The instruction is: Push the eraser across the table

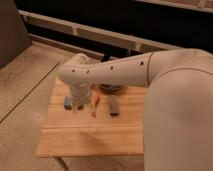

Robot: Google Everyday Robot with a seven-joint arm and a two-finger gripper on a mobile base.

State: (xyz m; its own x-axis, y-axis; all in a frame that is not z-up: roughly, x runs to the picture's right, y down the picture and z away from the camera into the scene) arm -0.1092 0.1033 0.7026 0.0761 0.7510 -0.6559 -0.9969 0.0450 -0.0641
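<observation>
The eraser (114,106), a small dark grey oblong block, lies on the light wooden table (90,134), right of centre and just below my white arm. My gripper (77,105) hangs from the arm's end over the left part of the table, some way left of the eraser. A thin orange-red tool (94,106) lies between the gripper and the eraser. The arm hides only the top of the gripper.
A blue pad (67,102) sits at the table's left, right beside the gripper. A dark round object (112,88) shows under the arm at the table's back. A long rail (100,34) runs behind. My white body fills the right side.
</observation>
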